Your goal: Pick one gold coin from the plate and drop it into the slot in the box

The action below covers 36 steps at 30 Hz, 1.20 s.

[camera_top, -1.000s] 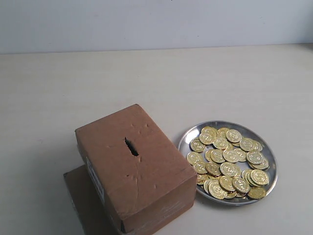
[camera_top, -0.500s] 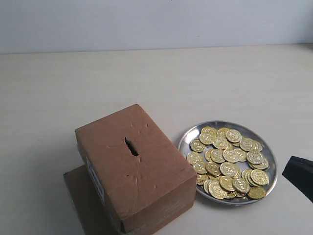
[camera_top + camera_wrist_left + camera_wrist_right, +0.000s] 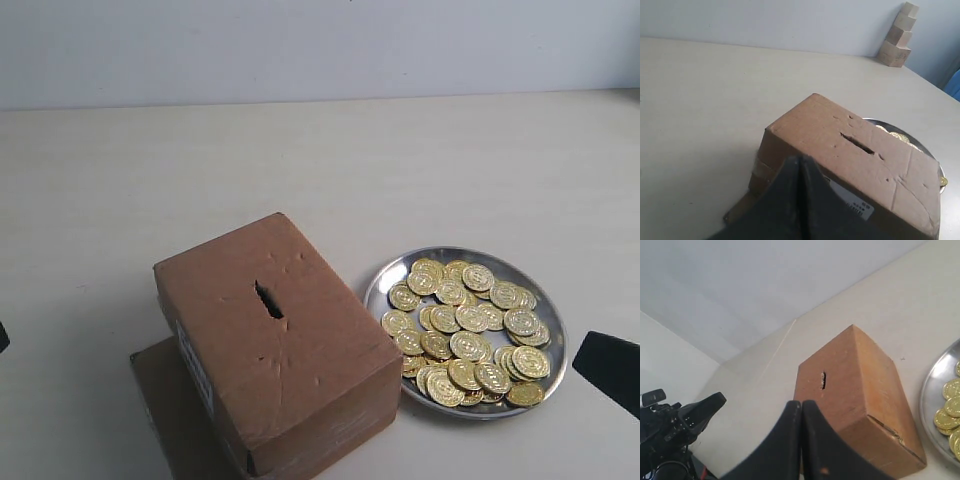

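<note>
One box (image 3: 270,340) with one slot (image 3: 268,300), one cardboard sheet (image 3: 165,395) under it, one plate (image 3: 378,285) at its three o'clock holding roughly thirty overlapping coins (image 3: 468,345), about four stacked wooden blocks (image 3: 897,37), and two grippers, the left gripper (image 3: 800,161) and the right gripper (image 3: 801,405).

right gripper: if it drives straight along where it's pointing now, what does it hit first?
Most likely the box. The right gripper, jaws together, points at the box's top face near the slot. Depth is unclear from the wrist view, so contact height is uncertain. The plate lies off that line.
</note>
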{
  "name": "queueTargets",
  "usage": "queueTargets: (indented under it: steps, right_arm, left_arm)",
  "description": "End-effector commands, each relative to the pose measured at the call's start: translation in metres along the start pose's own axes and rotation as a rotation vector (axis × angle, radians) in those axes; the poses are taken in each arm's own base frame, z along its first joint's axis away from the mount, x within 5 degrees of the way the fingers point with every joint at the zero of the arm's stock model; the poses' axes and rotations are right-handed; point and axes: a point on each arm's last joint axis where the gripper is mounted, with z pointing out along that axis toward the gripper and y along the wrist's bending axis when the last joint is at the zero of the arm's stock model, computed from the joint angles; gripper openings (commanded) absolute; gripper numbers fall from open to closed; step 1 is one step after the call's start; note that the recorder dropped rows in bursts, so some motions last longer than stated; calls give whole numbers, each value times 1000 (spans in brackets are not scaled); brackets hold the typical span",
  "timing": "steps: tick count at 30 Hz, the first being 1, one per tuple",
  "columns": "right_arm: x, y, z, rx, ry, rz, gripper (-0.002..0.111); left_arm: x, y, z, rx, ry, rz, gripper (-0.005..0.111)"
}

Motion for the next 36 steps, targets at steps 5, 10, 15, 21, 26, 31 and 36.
queueTargets:
  steps: [5,10,15,21,26,31,36]
  right_arm:
    - [-9,-4,-9,34,-183,11,0]
    - [-17,-10,-12,153,-329,23,0]
    - [-24,-17,-17,285,-469,37,0]
    - [-26,-20,-19,340,-523,43,0]
    - [-26,-20,-19,338,-522,43,0]
    - [-26,-20,-19,338,-522,43,0]
    - [-25,-20,-19,327,-521,101,0]
  left_arm:
    - [-10,5,-17,-83,-219,-20,0]
    - [-14,13,-25,-236,-329,-32,0]
    - [-16,21,-28,-380,-370,-45,0]
    - [-17,26,-31,-483,-401,-57,0]
    - [-17,27,-31,-490,-404,-57,0]
    - [-17,27,-31,-490,-404,-57,0]
    - [-17,27,-31,-490,-404,-57,0]
